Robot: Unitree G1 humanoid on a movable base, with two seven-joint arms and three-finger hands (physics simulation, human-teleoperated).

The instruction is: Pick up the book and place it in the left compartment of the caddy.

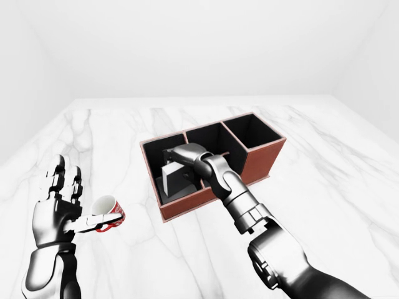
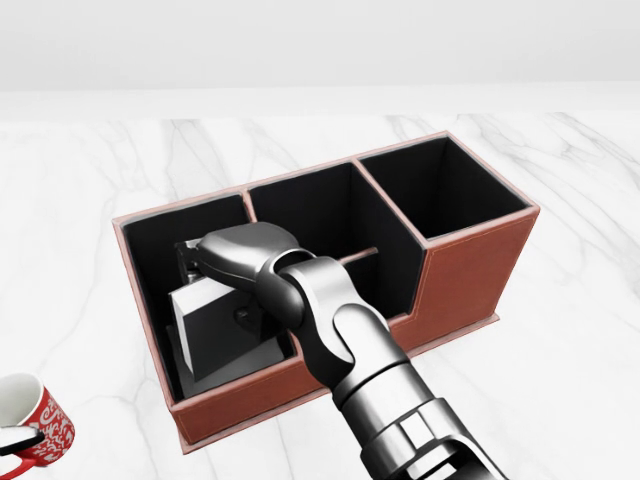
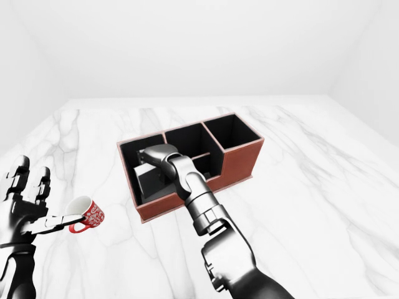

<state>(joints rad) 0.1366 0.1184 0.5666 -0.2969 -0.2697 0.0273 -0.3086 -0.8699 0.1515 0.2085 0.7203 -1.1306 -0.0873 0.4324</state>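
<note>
Grey metal fills the caddy's left compartment: the right hand (image 2: 215, 275) reaches down into it from above, and the book (image 2: 215, 335) sits directly under and against that hand, already inside the compartment. The fingers seem to press on the book's upper edge, but the wrist hides them, so I cannot tell whether they grip it or have let go. The book leans at a tilt, its long axis running from the hand down toward the near wall of the caddy (image 2: 470, 265), lower end near the compartment floor. By my reading the next move turns on that: freeing the hand straight upward out of the caddy without dragging the book.

Well left of the caddy, the left hand (image 1: 56, 208) stands with fingers spread, a red mug (image 1: 107, 213) by its thumb. The right hand is far nearer the book.

Counted: one book, one caddy with four compartments, one mug, two hands.
</note>
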